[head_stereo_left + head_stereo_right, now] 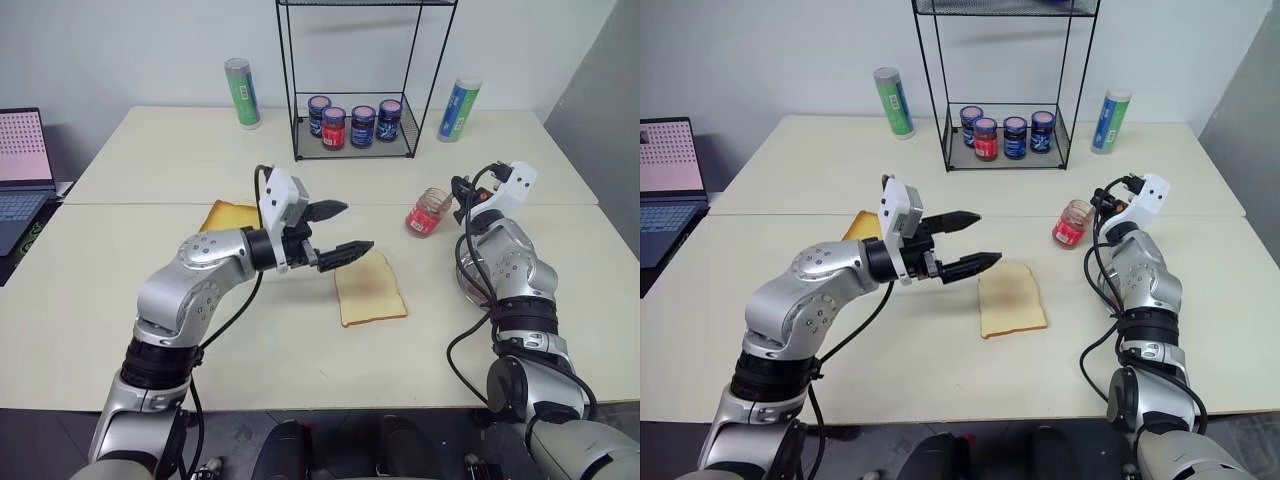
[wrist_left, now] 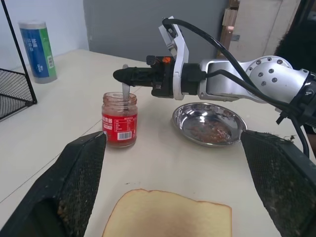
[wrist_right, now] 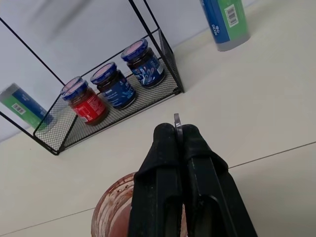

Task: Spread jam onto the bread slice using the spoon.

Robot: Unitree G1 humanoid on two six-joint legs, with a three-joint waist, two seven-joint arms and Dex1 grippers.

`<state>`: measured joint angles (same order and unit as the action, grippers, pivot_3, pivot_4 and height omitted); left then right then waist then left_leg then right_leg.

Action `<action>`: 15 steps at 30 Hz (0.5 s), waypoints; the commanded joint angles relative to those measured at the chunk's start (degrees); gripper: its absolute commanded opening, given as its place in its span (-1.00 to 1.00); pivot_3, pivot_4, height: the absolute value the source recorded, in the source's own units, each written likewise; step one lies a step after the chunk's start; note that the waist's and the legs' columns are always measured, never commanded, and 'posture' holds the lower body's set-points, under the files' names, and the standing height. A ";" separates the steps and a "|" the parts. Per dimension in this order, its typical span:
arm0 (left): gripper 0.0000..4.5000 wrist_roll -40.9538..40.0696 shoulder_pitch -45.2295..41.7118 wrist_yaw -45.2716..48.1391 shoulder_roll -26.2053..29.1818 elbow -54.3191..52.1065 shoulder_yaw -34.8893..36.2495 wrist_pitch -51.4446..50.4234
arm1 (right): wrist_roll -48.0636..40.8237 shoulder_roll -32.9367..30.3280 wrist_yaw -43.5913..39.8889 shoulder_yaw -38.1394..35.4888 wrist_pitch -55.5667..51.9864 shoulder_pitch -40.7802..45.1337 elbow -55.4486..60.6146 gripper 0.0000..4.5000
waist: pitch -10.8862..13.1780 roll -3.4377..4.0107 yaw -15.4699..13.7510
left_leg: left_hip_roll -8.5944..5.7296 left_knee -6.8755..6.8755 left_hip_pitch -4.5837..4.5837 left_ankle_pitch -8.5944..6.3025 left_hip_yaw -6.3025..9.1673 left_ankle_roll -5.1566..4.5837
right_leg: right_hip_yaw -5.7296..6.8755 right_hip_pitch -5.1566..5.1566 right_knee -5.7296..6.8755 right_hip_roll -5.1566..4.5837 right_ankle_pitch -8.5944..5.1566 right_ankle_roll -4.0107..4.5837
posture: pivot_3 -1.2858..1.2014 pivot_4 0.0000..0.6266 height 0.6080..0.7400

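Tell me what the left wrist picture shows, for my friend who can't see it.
The right claw, shut on the spoon, dips it into the open jam jar. A steel dish sits beside it, the bread slice lies nearer, and the left claw is open.

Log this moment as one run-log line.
phase: spoon in jam jar | right tool: shut on spoon, over jar | left tool: open, empty, above bread slice | bread: faint smear

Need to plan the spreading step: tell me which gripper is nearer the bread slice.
Left. The left gripper hovers open just beside the bread slice, at its far left corner. The right gripper is off to the right, shut on the spoon over the jam jar.
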<state>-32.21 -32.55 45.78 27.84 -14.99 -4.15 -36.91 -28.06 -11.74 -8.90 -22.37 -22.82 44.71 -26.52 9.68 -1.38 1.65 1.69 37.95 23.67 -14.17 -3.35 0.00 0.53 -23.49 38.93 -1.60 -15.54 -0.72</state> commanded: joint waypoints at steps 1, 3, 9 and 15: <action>1.00 0.37 -1.28 0.31 -0.13 -0.33 0.69 1.45 | -1.02 -0.19 0.53 -0.29 0.02 1.66 3.52 -0.97 | 0.00 0.00 0.00 | 0.00 0.00 0.00 0.00 0.00 0.00 | 0.00 0.00 0.00 0.00 0.00 0.00 | 0.03 -0.52 1.00; 1.00 0.64 -1.37 0.36 -0.11 -0.11 0.64 1.69 | -1.12 -0.21 0.78 -0.25 -0.03 1.61 3.93 -0.97 | 0.00 0.00 0.00 | 0.00 0.00 0.01 0.00 0.00 0.00 | 0.00 0.00 0.00 0.00 0.00 0.00 | 0.03 -0.52 1.00; 1.00 1.25 -1.29 0.62 -0.20 0.25 0.49 2.30 | -1.91 0.01 1.80 -0.69 -0.98 1.53 5.64 -0.97 | 0.00 0.00 0.00 | 0.00 0.00 0.01 0.00 0.00 0.00 | 0.00 -0.01 0.00 0.00 0.00 0.00 | 0.03 -0.52 1.00; 1.00 1.70 -1.16 0.81 -0.09 0.65 0.46 2.87 | -5.11 0.16 4.42 -3.11 -3.19 2.58 6.96 -0.97 | 0.00 0.00 0.00 | 0.00 0.00 0.03 0.00 0.01 0.00 | 0.00 -0.02 0.00 0.00 0.00 0.00 | 0.03 -0.52 1.00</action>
<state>-30.75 -32.88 46.40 27.83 -13.65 -4.24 -35.49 -31.07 -11.14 -5.44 -23.76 -25.53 45.06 -22.76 9.69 -1.38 1.65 1.69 37.96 23.70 -14.17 -3.34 0.01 0.54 -23.51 38.93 -1.60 -15.54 -0.72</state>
